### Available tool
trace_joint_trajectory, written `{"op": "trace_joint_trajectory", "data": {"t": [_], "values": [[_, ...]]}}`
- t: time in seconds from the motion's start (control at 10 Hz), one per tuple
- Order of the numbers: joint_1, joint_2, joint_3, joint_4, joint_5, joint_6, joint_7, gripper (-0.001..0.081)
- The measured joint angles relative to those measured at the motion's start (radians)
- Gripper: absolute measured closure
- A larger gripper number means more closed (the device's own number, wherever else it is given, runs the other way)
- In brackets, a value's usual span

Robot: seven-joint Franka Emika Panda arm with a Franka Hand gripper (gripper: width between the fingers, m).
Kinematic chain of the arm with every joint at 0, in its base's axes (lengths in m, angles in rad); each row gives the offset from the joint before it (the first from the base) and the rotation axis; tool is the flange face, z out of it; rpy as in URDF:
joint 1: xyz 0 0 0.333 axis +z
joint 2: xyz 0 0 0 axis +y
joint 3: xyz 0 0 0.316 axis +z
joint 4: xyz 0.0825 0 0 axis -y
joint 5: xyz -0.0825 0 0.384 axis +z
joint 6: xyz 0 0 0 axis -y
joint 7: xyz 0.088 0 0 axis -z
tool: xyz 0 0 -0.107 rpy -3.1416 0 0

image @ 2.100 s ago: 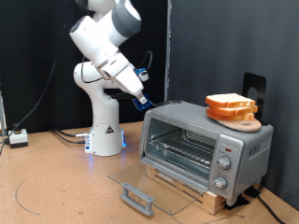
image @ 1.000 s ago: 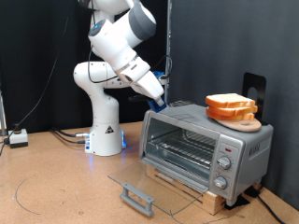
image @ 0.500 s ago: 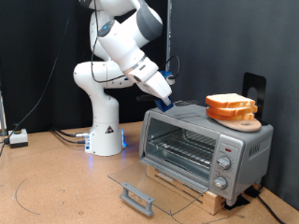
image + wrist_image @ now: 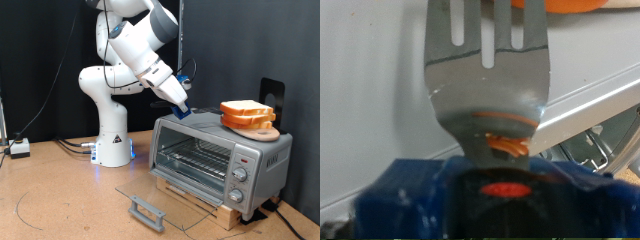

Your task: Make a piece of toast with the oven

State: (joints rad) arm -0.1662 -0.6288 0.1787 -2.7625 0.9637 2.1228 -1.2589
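The silver oven (image 4: 220,155) stands at the exterior view's right with its glass door (image 4: 165,200) folded down flat and its wire rack (image 4: 195,160) bare. A pile of bread slices (image 4: 245,113) lies on a wooden board on the oven's top; I cannot single out one piece of toast. My gripper (image 4: 178,100) hangs over the oven top's left end, left of the pile. It is shut on a black-handled metal fork-like spatula (image 4: 485,70), whose tines point at the orange crust (image 4: 570,4) at the wrist view's edge.
The oven door's grey bar handle (image 4: 147,212) juts out low in front. The robot base (image 4: 112,150) stands behind to the left. A small white box (image 4: 18,148) and cables lie at the far left. A black stand (image 4: 271,92) rises behind the oven.
The arm has swung to the exterior view's right, carrying the spatula from left of the oven to above its top, closer to the bread pile.
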Motion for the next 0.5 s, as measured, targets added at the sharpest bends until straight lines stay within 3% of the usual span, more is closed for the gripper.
{"op": "trace_joint_trajectory", "data": {"t": [0.5], "values": [[0.000, 0.008, 0.009, 0.006, 0.026, 0.041, 0.000, 0.0338]]}}
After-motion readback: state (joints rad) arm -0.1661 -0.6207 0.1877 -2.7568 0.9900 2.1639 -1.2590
